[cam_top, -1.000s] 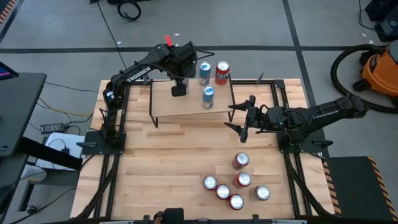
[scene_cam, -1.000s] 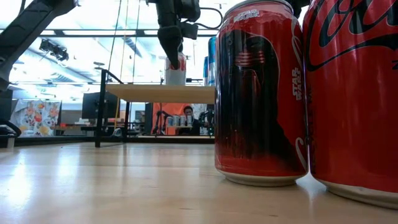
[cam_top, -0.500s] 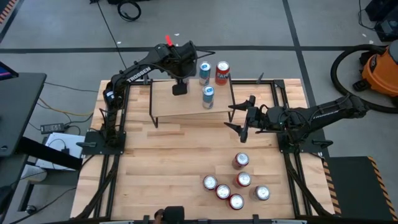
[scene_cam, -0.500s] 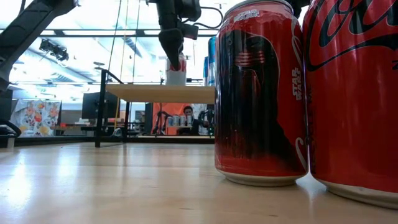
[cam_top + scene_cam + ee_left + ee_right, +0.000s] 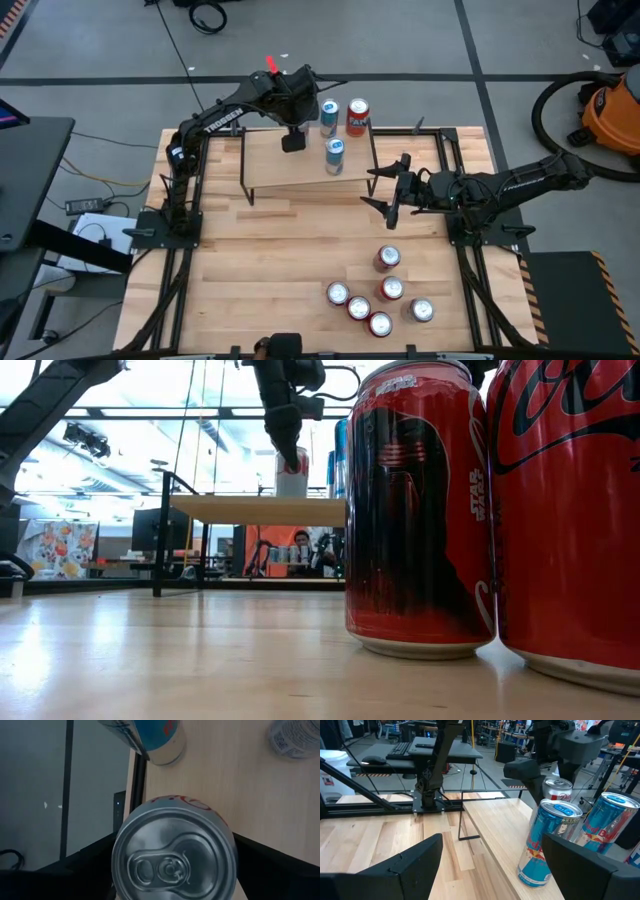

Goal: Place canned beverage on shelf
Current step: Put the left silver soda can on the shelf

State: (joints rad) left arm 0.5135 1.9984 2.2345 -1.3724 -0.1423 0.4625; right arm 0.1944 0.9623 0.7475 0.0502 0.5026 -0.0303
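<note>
Left gripper (image 5: 292, 140) over the shelf (image 5: 300, 170), a white can (image 5: 174, 855) between its fingers.

From my station I see the fingers spread wide on both sides of this can, which seems to stand on the board; whether they touch it I cannot tell. If I lift off crooked, a finger may tip it into the blue can (image 5: 329, 117) just beside, or off the near edge. The right gripper (image 5: 392, 189) waits open beside the shelf, above the table (image 5: 250, 260).
</note>
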